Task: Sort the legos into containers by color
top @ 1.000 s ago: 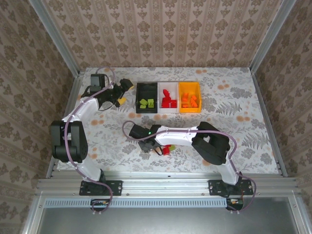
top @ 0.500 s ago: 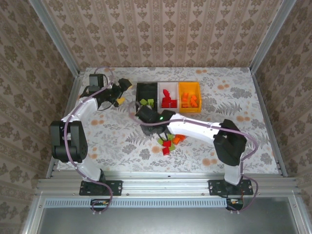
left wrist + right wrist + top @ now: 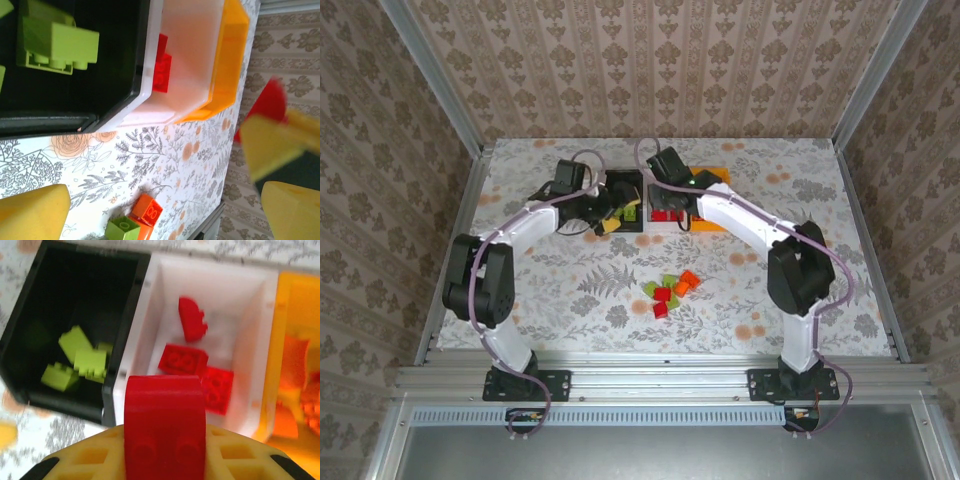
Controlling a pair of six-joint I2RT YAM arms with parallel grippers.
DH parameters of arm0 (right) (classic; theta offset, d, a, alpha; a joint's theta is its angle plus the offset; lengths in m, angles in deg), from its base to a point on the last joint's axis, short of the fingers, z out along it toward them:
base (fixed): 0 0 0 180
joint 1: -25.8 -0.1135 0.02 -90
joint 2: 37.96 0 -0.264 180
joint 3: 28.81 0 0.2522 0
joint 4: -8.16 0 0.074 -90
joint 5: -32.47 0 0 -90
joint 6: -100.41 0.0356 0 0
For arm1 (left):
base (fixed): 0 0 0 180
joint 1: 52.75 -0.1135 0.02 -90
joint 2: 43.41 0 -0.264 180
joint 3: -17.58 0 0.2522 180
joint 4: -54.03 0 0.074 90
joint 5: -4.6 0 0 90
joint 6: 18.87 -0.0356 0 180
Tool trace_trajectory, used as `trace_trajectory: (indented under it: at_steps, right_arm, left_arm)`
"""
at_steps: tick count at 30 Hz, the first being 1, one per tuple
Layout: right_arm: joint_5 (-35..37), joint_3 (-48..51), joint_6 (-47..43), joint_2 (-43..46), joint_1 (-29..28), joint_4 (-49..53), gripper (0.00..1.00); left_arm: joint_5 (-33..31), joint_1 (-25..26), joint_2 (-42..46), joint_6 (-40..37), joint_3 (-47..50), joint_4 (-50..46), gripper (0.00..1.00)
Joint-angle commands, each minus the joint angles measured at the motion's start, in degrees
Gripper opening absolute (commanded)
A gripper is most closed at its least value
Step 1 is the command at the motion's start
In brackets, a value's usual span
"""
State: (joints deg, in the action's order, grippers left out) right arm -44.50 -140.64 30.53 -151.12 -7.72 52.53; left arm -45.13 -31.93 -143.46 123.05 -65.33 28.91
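Left gripper (image 3: 607, 215): jaws wide apart, empty, beside the black bin (image 3: 75, 285).
Right gripper (image 3: 165, 452): clamped on a red lego (image 3: 165, 410).
White bin (image 3: 240, 295): below and just ahead of that lego, red pieces already inside.
Likely next: nudge forward, release.

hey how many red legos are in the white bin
3 showing in the white bin: a curved lego by its far wall, a square lego mid-bin, another lego beside that. The red brick in the right fingers covers the near end, so more may hide.
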Motion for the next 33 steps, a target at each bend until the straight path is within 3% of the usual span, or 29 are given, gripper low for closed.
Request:
trace_trajectory:
  at_steps: [1,10,16,20,26,30,33]
  right_arm:
    - [-0.4,-5.6,-3.0,-5.9,0.1,4.8,0.33]
    - [1.3,-13.6,-2.2,-14.8,1.8,7.5,0.38]
    - [1.1,-14.8,-1.6,-14.5,2.9,8.7,0.57]
    - [1.7,-14.9,-2.6,-11.1,2.7,9.9,0.6]
    - [4.5,5.6,-2.7,6.8,-2.1,4.3,0.56]
    - [6.6,21.8,0.6,17.3,-5.4,3.1,0.5]
    - [3.3,31.2,3.7,22.4,-6.5,3.6,0.52]
  left_arm:
    - [-0.1,-2.4,0.8,-2.0,-1.9,-1.7,1.0]
    - [0.0,-8.3,1.7,-0.7,-1.2,-0.6,1.0]
    - [1.1,-9.7,2.0,1.2,-0.4,1.4,1.0]
    - [1.2,-9.7,2.4,1.2,-0.4,1.3,1.0]
    - [1.4,-8.1,2.7,2.1,0.2,2.2,1.0]
    - [2.1,-2.0,1.9,2.2,0.0,2.5,1.0]
    - [1.2,1.6,0.9,-0.2,-1.5,-0.9,1.0]
